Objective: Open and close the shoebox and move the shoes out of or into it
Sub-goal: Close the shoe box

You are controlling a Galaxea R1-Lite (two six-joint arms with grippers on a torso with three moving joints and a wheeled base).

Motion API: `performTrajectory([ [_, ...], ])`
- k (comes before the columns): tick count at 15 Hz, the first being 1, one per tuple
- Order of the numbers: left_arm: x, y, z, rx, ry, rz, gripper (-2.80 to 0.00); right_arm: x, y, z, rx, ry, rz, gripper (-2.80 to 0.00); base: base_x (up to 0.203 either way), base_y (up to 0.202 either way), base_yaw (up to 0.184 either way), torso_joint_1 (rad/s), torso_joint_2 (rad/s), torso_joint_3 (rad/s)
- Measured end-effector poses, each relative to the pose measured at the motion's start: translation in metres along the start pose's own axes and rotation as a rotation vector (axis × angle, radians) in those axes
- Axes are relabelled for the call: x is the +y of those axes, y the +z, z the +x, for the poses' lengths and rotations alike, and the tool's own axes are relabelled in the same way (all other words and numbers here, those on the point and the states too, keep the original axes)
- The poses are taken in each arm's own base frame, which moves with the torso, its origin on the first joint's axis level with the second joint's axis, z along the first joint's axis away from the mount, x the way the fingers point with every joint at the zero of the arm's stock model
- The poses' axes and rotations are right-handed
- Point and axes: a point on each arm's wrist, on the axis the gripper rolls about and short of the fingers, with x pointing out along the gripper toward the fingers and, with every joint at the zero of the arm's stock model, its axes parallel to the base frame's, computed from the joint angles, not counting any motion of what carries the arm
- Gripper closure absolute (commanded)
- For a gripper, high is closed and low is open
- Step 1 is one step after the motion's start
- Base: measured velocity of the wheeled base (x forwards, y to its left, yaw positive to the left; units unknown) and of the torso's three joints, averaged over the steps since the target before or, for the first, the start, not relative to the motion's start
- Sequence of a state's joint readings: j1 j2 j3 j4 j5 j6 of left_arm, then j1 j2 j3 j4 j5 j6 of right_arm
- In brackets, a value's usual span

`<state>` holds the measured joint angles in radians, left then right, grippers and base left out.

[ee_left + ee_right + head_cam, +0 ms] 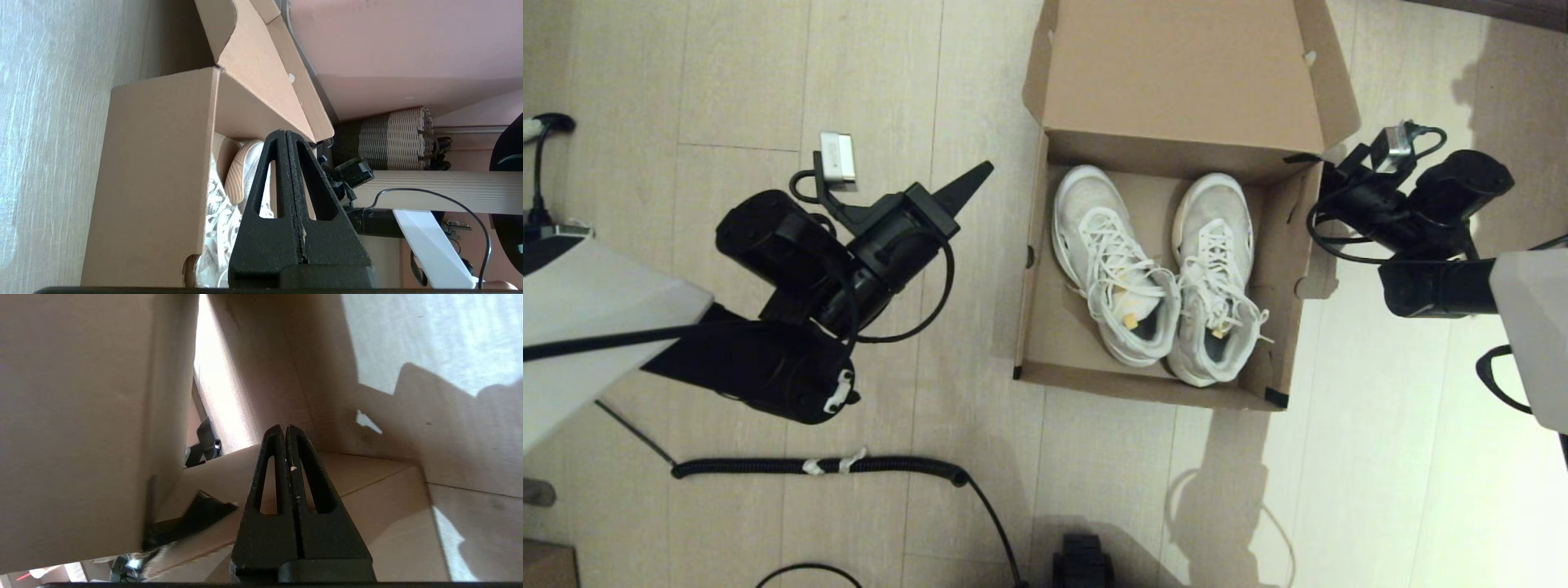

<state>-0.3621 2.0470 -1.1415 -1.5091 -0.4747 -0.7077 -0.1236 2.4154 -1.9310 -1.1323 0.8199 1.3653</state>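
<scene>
The brown cardboard shoebox (1031, 269) stands open on the floor, its lid (1176, 65) raised at the far side. Inside, the two white shoes lie side by side, toes toward the lid: one (1107, 261) on the left, the other (1217, 278) on the right. My left gripper (980, 175) hangs shut and empty, just left of the box's far left corner. In the left wrist view the shut left gripper (285, 132) points across the box wall (155, 171) at a shoe (241, 175). My right gripper (1330, 173), also shut and empty, sits outside the far right corner; its tip (284, 428) is close to the cardboard (388, 486).
A coiled black cable (817, 465) lies on the wooden floor in front of the left arm. A small black object (1082, 559) sits near the front edge of view. A woven basket (388, 139) stands beyond the box.
</scene>
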Motion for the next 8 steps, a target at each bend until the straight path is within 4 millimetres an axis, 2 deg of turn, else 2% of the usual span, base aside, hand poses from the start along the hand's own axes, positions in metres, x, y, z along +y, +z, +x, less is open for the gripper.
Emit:
performTrajectory([
  [4,0.005,0.004,-0.002,-0.002,0.008,0.011,0.0,0.013,-0.01,-0.002,0.071,-0.003,0.03,0.0,0.0,0.0,0.0,0.0,0.0,0.0],
  [8,0.034,0.013,-0.012,-0.014,0.058,0.046,0.0,0.018,-0.046,-0.009,0.172,-0.02,0.084,0.0,0.0,0.0,0.0,0.0,0.0,0.0],
])
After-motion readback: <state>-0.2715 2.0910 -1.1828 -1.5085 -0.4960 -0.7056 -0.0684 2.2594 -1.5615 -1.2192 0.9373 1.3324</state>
